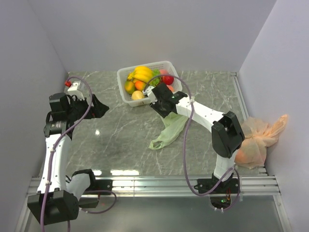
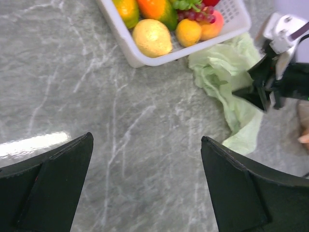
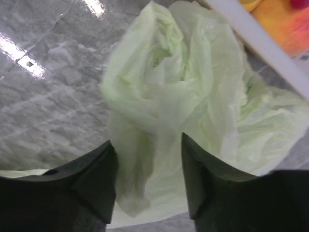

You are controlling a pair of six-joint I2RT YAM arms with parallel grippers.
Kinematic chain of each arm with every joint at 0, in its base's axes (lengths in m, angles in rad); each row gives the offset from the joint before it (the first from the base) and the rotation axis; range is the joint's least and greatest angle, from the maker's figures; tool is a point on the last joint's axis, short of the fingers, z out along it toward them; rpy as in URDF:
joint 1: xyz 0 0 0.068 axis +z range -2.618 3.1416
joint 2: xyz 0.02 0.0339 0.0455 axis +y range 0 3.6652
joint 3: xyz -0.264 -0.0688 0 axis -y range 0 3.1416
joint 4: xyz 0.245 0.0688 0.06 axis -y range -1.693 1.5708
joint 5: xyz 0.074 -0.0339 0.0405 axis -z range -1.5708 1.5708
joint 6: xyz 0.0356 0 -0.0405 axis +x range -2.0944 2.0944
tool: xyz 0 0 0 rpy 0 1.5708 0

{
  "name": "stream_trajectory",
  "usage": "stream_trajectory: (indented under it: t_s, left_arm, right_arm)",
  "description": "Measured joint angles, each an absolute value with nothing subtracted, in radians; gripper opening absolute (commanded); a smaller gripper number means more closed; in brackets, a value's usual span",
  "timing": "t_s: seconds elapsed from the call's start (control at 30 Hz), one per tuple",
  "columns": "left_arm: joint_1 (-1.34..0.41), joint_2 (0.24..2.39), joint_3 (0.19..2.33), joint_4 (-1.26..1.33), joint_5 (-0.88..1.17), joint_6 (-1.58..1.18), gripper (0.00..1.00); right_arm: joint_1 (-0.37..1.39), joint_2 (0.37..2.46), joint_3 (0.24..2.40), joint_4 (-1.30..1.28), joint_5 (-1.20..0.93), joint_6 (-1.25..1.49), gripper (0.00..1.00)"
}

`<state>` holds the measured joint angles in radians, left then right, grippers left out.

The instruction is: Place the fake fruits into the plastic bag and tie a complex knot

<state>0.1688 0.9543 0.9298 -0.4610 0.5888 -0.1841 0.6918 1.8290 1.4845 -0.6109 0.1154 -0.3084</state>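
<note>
Fruit all in the white lattice plastic basket right now: the glossy plastic fake fruits sit piled inside it, yellow banana bunch at the back, round yellow lemon in the near corner, orange-green mango and dark grapes beside it. The thin, translucent pale green plastic bag lies crumpled on the grey marble table, one end touching the basket's near wall, the rest trailing away towards the arm bases. Nothing in it. The right gripper is down at that basket end, black fingers spread apart with a fold of the bag lying between them. The left gripper hovers above bare marble left of the basket, spread wide, holding nothing. A knotted peach-orange translucent bag sits well apart, right of the basket.
</note>
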Motion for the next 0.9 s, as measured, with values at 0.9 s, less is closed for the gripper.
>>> stream_trajectory:
  t_s: [0.9]
  left_arm:
    - [-0.177,0.994,0.698,0.043,0.761,-0.540,0.99]
  right_arm:
    - [0.567,1.392,1.471,-0.478,-0.396,0.088,0.00]
